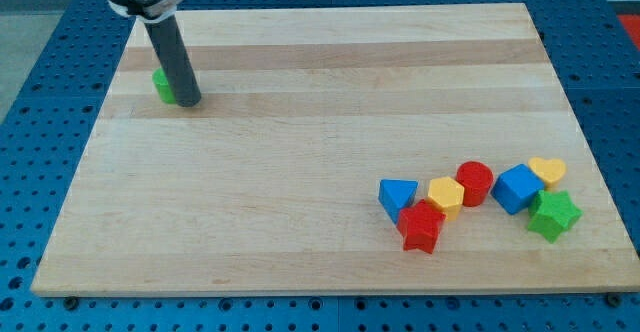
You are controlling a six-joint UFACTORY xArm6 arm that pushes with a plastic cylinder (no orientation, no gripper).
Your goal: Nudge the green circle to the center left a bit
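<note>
Our tip [189, 101] touches the green circle [162, 86] near the board's [300, 262] left edge, holding nothing.

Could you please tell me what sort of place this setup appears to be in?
Probably a robotics lab bench: a wooden board lies on a blue perforated table, my tip sits beside the green circle, and coloured blocks, like the red star, cluster at the view's bottom right.

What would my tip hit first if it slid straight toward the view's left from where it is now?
My tip sits just right of the green circle, apparently touching it, so that block comes first. Beyond it only bare board shows up to the left edge, though depth is hard to judge.
</note>
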